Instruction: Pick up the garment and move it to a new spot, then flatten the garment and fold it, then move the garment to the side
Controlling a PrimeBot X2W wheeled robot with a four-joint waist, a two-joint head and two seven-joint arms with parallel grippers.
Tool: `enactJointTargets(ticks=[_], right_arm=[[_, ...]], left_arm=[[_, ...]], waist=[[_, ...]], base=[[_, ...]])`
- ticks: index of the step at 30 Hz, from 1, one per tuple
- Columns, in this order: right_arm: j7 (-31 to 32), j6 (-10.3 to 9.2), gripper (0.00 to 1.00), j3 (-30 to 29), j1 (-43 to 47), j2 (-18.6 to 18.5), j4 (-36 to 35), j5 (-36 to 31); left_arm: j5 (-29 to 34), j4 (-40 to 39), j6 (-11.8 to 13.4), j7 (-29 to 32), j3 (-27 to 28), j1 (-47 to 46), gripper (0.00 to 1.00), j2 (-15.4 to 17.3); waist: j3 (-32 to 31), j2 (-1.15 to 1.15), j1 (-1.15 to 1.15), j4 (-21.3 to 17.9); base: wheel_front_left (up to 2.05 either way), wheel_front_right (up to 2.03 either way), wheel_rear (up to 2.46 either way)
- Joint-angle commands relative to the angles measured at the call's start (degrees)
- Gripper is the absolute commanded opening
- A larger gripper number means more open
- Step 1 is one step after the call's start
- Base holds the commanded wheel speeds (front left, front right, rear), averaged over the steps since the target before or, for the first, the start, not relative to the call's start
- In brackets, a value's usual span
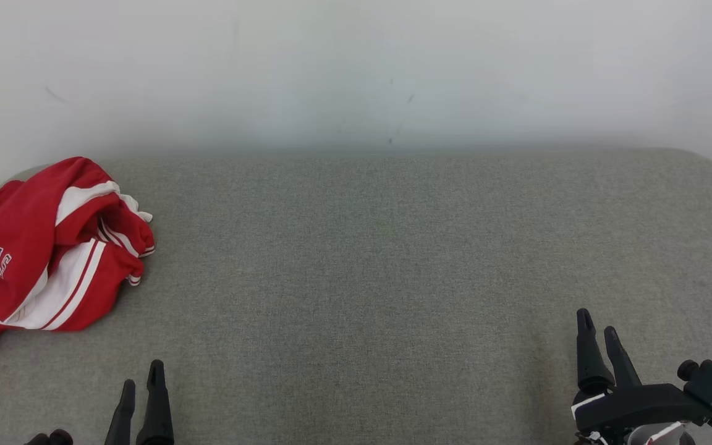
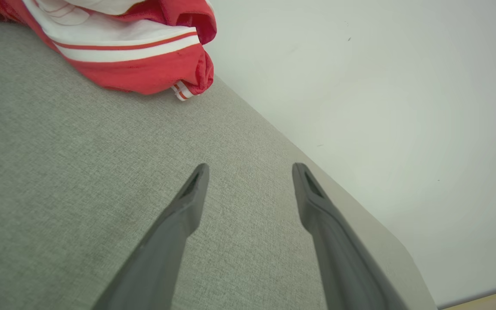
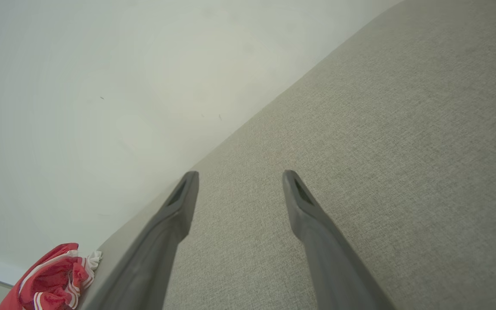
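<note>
**Crumpled garment [image 1: 41, 247] at left end of tabletop [image 1: 362, 278]**

The red and white garment lies bunched on the grey tabletop, close to the white wall [image 1: 356, 74]. The left tool [image 1: 143, 374] sits near it, fingers spread and empty. The right tool [image 1: 597, 321], likewise spread and empty, is well apart at the right

The head camera looks forward and down across the grey woven fabric surface [image 1: 356, 278] to the pale plain wall [image 1: 356, 62]. Both wrist cameras hover close above the surface, tilted. All 3 views share the crumpled red-and-white garment [image 1: 22, 228] at its left end.
</note>
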Motion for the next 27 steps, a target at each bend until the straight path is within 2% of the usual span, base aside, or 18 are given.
enactJointTargets(ticks=[1,19,27], right_arm=[[-0.79,0.01,1.0,0.67,-0.4,-0.59,-0.84,-2.94],[-4.06,0.01,1.0,2.83,-0.24,-0.37,3.21,-16.42],[-4.78,0.01,1.0,3.58,-1.2,-0.12,5.42,-19.95]], left_arm=[[2.77,-1.2,0.55,-0.71,-0.17,0.28,1.0,0.56],[15.38,1.15,4.4,-3.48,-1.02,1.86,1.0,1.8],[18.63,2.56,4.31,-4.42,-1.5,1.99,1.0,2.14]], waist=[[-0.05,0.0,0.0,-0.01],[-0.95,0.0,0.0,0.16],[-1.51,0.0,0.0,0.11]], base=[[0.0,0.0,0.0],[0.0,0.0,0.0],[0.0,0.0,0.0]])
